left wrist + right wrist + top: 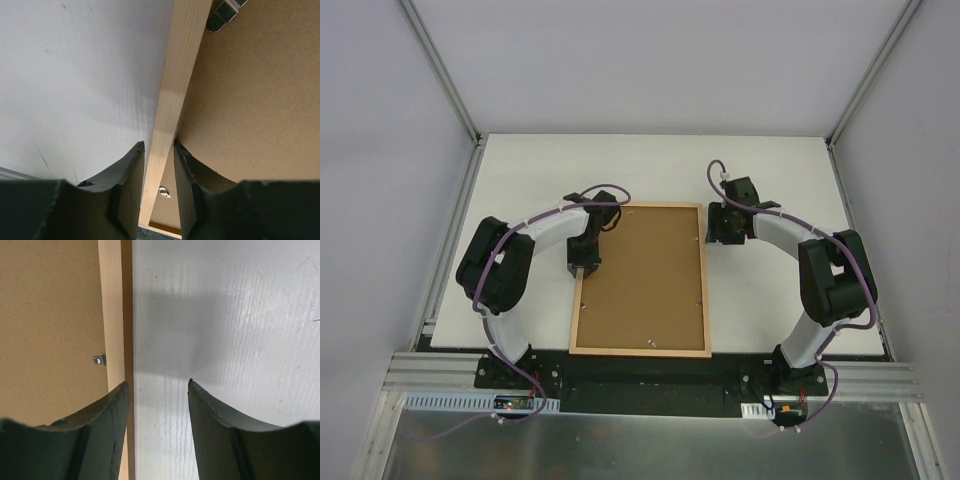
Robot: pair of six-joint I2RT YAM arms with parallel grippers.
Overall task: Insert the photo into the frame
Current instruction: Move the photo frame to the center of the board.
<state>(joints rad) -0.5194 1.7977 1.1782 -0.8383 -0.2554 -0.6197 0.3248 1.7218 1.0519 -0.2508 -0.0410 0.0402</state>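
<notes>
From the top camera I see the frame [640, 351] lying flat on the white table [650, 165], between my two arms, with its near short side at the table's near edge. Its back side is up: thin rails of pale wood go around a brown backing board [640, 280] that fills the whole opening. Small metal clips [703, 300] sit at the inner edge of the rails. The left gripper [584, 268] points down at the left long rail, in its far half. The right gripper [715, 228] is just beside the right long rail, close to the far corner.

In the left wrist view, the left gripper [159, 147] stands astride the rail of the frame [182, 65]. One dark finger is on the table [75, 75] side and the other is over the backing board [250, 100]. The gap between them is hardly wider than the rail, and I cannot tell if they already press on the wood. The wood has a fine straight grain. A shiny clip [222, 12] shows at the top edge.

In the right wrist view, the right gripper [159, 382] has its jaws well apart, with nothing held. Its left finger overlaps the outer edge of the frame [111, 300] and the other is over the bare table [225, 315]. A small metal clip [99, 359] sticks out from the rail over the backing board [50, 315].
</notes>
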